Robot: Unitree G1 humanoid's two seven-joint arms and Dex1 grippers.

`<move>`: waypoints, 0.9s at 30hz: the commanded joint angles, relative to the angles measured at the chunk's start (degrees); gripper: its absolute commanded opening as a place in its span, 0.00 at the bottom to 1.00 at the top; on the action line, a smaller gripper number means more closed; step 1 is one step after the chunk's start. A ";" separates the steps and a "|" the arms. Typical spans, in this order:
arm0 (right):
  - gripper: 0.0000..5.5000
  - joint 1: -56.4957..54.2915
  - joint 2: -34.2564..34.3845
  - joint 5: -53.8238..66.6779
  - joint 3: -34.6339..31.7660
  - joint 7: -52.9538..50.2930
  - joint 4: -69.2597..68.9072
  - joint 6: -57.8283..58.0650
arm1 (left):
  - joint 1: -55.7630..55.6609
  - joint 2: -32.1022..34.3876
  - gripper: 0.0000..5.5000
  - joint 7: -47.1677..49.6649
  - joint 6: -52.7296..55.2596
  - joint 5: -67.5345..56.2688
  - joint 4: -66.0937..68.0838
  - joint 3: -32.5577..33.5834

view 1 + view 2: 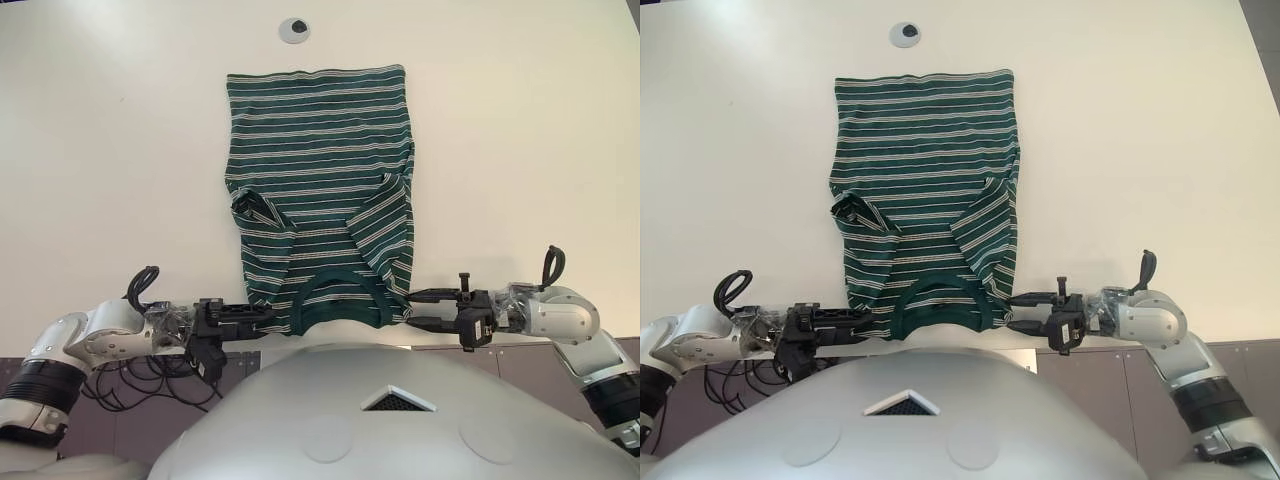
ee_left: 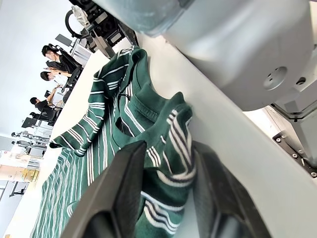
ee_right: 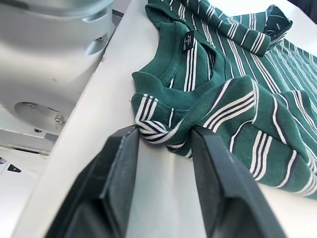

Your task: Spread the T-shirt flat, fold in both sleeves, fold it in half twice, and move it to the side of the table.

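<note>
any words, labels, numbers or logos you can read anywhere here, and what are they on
No text here is legible.
Neck tag inside the collar of the T-shirt: pale print on black, too small to read.

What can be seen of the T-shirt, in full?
The T-shirt is dark green with thin white stripes, in a soft knit. It lies lengthwise on the white table, both sleeves folded in over the front, collar at the near edge, hem far. The left gripper is at one shoulder corner; the right gripper has open fingers astride the other.
</note>
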 commanded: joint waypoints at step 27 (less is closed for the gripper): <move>0.00 -6.25 -13.19 43.91 -10.21 16.06 -19.33 48.54 | -0.11 20.01 0.00 -43.68 65.10 -84.33 -32.95 0.60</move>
